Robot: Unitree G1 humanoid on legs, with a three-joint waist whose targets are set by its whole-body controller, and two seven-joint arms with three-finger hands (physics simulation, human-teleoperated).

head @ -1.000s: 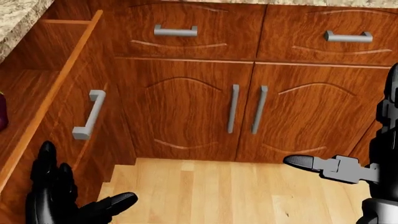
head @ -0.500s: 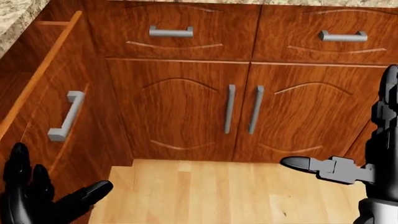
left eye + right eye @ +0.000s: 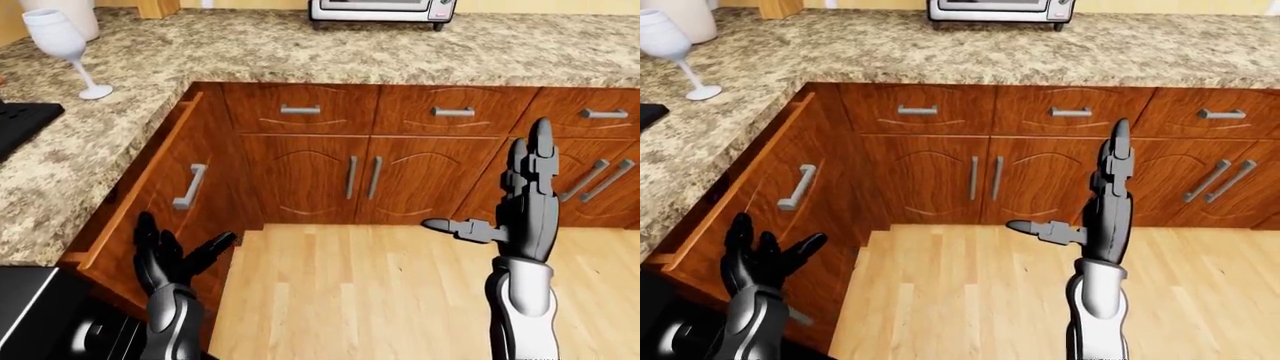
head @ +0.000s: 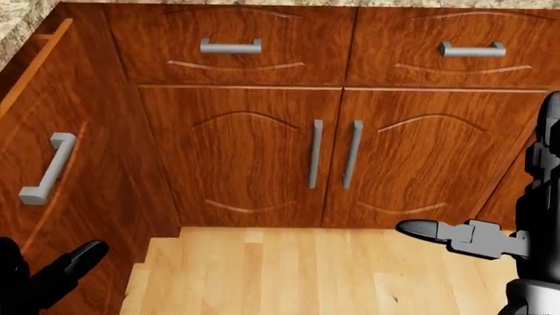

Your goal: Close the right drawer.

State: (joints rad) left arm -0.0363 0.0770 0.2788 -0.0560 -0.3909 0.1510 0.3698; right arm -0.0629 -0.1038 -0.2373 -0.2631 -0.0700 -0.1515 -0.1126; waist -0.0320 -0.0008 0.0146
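**Q:** Where is the drawer?

**A:** The right drawer (image 3: 165,196) sits in the cabinet run under the left arm of the granite counter (image 3: 330,46), next to the inside corner. In the left-eye view its wooden front angles down the left side, with the grey bar handle (image 3: 189,187) upright on it. The front stands a little out from the cabinet face; a dark slot shows between its top rail and the counter edge. In the head view the same front fills the left edge.

**Q:** Your hands?

**A:** My left hand (image 3: 172,253) is low at the drawer front, below the handle, fingers spread and released, gripping nothing. I cannot tell whether the fingertips touch the wood. My right hand (image 3: 520,204) is raised over the floor (image 3: 380,292), well apart from the drawer, fingers straight up, thumb pointing left. Also open, also empty.

**Q:** Anything else noted?

**A:** A wine glass (image 3: 65,46) stands on the counter near its far-left edge. A toaster oven (image 3: 382,10) sits at the counter's top edge. Under that stretch: three closed drawers and a pair of double doors (image 3: 362,178) with upright handles side by side.
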